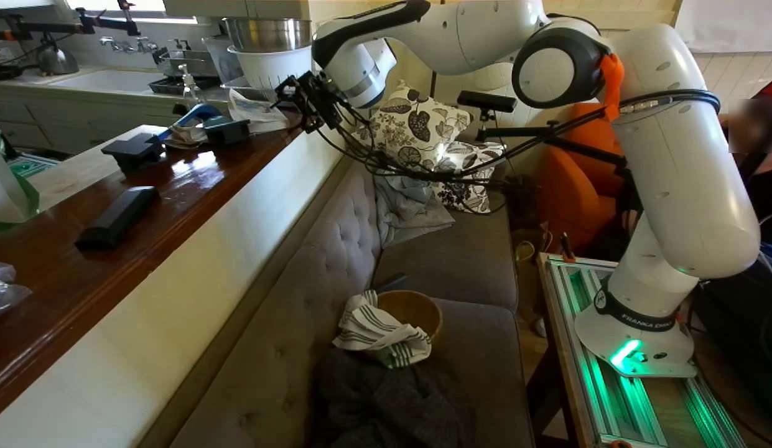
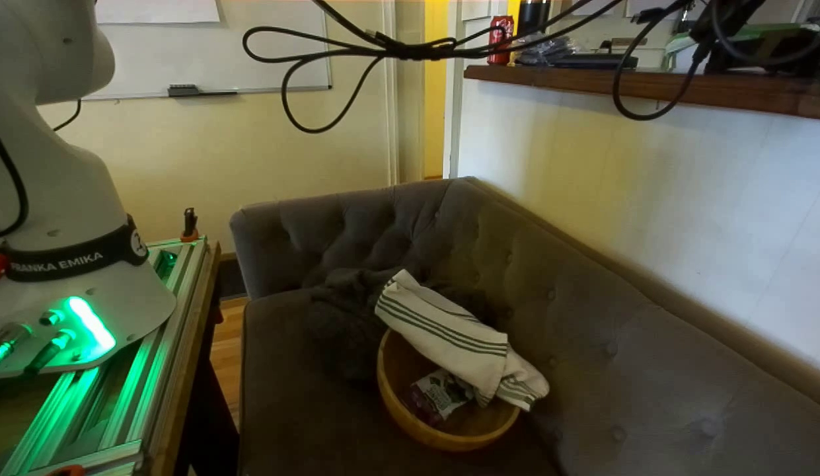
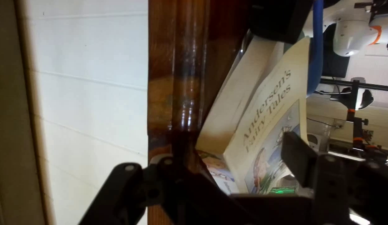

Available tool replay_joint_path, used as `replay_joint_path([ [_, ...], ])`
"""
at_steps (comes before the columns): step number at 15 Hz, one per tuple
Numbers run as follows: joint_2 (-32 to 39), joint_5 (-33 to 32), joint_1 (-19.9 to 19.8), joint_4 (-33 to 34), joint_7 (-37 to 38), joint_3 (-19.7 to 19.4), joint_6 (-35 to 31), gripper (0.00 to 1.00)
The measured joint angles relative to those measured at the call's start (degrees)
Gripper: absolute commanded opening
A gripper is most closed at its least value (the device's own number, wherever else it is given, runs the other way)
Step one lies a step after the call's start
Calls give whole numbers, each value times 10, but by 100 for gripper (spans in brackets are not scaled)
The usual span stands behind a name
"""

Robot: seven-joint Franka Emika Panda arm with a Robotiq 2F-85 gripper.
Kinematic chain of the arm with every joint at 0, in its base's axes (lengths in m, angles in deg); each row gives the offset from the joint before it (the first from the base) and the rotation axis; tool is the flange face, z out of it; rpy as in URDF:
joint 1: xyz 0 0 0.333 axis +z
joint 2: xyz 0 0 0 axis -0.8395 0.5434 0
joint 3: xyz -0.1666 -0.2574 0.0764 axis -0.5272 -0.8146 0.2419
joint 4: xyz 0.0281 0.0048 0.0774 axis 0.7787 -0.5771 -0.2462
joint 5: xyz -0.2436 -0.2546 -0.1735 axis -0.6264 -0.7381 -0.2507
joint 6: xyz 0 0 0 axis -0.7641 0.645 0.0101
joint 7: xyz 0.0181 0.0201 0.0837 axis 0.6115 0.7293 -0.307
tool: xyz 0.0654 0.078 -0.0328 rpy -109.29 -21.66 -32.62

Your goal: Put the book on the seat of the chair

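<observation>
The book point(image 3: 265, 125), "Andersen's Fairy Tales", is a thick paperback with a pale cover, tilted on the brown ledge in the wrist view. It also shows as a pale shape on the ledge in an exterior view point(image 1: 252, 112). My gripper point(image 3: 236, 143) is open around the book's near end, one finger before the cover side and one by the ledge side. I cannot tell whether they touch it. The gripper also shows beside the book in an exterior view point(image 1: 289, 93). The grey tufted couch seat point(image 1: 451, 270) lies below; it also shows in an exterior view point(image 2: 297, 403).
The ledge point(image 1: 193, 205) also carries black clamp-like blocks point(image 1: 134, 151), a blue strap point(image 1: 202, 112) and a black case point(image 1: 118, 218). White and steel bowls point(image 1: 270, 65) stand behind the gripper. A wooden bowl point(image 1: 420, 311) with a striped towel point(image 1: 382, 333) sits on the seat near dark cloth point(image 1: 386, 404).
</observation>
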Motion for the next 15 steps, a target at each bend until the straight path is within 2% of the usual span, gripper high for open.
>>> replay_joint_path([
  [5,1,-4,9,-9,24,-22,1,13],
  [8,-2,-7,19,-8,32,-36,1,8],
  [11,-8,-20,31,-10,41,-51,0,8],
  [15,-42,-26,48,-55,47,-76,-11,8],
])
